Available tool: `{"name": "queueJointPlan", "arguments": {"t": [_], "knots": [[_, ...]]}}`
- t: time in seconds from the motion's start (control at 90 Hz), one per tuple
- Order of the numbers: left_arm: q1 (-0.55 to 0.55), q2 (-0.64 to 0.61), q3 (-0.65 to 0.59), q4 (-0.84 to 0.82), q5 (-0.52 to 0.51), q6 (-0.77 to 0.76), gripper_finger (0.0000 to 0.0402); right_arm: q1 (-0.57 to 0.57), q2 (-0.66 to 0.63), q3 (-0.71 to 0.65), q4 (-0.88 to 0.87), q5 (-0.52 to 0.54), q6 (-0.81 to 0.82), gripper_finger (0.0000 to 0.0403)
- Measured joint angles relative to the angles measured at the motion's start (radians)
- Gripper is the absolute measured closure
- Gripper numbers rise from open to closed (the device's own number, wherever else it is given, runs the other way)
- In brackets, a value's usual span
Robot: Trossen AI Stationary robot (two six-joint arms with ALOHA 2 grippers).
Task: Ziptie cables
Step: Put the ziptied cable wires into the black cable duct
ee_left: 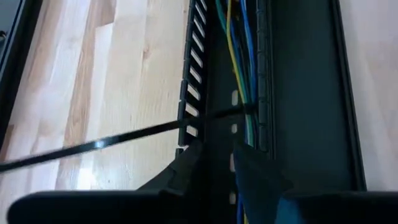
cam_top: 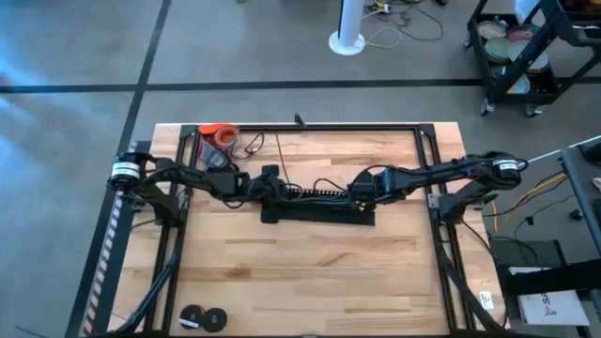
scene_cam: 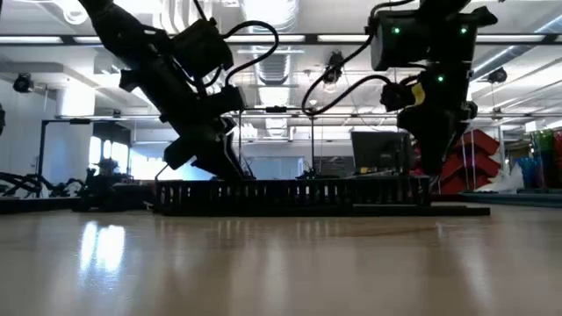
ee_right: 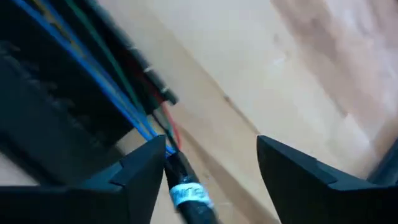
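Note:
A long black slotted bar [cam_top: 315, 199] lies across the middle of the table. The cables [ee_left: 239, 68], blue, yellow and green, run along its channel. A thin black ziptie strap [ee_left: 99, 143] passes through the slotted wall to the cables. My left gripper [ee_left: 217, 167] is open at the bar's left end, its fingers pointing into the channel just short of the strap. My right gripper [ee_right: 211, 165] is wide open at the bar's right end. There the cables' black sheathed end with a white label [ee_right: 186, 190] lies beside one finger. My right gripper has the inner side of one finger [ee_right: 146, 165] right beside the black sheathed end of the cables [ee_right: 177, 168]; I cannot tell whether they touch. The other finger stands well apart from it.
An orange roll [cam_top: 218, 134] and loose wires lie at the far left of the table. Two black rolls [cam_top: 203, 319] sit near the front edge. A flat black strip [cam_top: 319, 218] lies just in front of the bar. Black frame rails [cam_top: 441, 244] run along the table's sides.

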Motion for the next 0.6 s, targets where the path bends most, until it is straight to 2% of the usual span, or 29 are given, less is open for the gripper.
{"name": "queueJointPlan", "arguments": {"t": [0.211,0.389,0.6], "knots": [[0.0,-0.001,-0.001,0.014,-0.001,0.0,0.0321,-0.002,-0.02,0.0,0.173,-0.002,-0.044,0.0192],[0.0,-0.043,-0.007,-0.012,0.003,0.001,0.0315,-0.004,-0.03,0.0,0.189,0.0,-0.071,0.0196],[0.0,-0.187,-0.014,-0.029,0.014,-0.02,0.0302,-0.004,-0.041,0.0,0.129,-0.004,-0.091,0.0203]]}}
